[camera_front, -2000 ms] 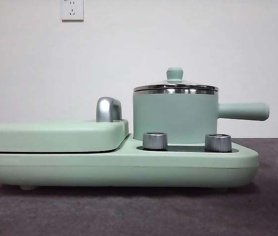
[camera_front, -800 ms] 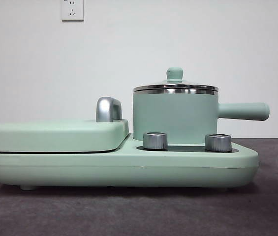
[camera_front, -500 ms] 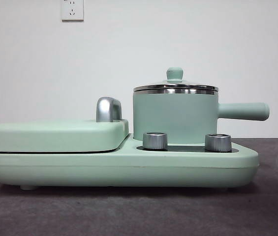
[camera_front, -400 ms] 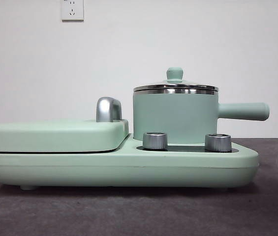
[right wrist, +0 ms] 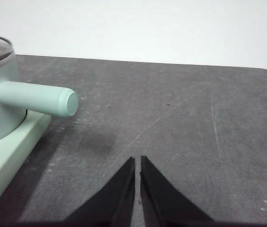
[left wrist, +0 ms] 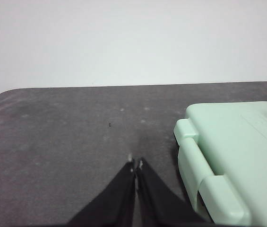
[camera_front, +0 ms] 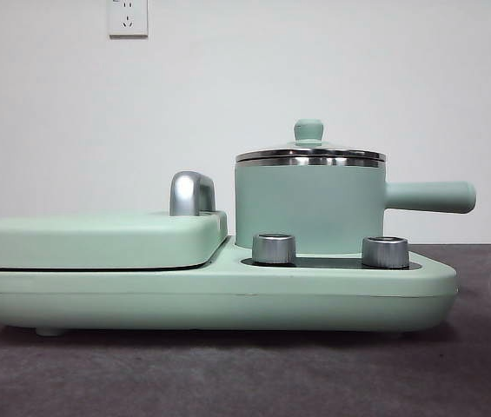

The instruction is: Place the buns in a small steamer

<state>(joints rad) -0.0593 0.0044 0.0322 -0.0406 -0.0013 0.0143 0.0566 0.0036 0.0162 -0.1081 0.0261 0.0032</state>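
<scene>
Mint steamer [camera_front: 309, 204] lidded, beside right hand [right wrist: 137, 165]; both hands, left hand [left wrist: 134, 166] included, pressed together, empty.

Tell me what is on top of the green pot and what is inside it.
A glass lid with a green knob sits on the small steamer. Its opaque wall hides the inside; no buns are visible anywhere.

You had even, soft light from overhead, and the white wall [camera_front: 245, 87] came out bright without blowing out. The steel rim [camera_front: 310, 159] of the small steamer [camera_front: 308, 207] caught a thin glare. Soft shadows lay on the desk [right wrist: 180, 123] under its handle [right wrist: 34, 98] and beneath the appliance base [camera_front: 210, 300]. Both wrist pictures looked slightly soft and grainy.
</scene>
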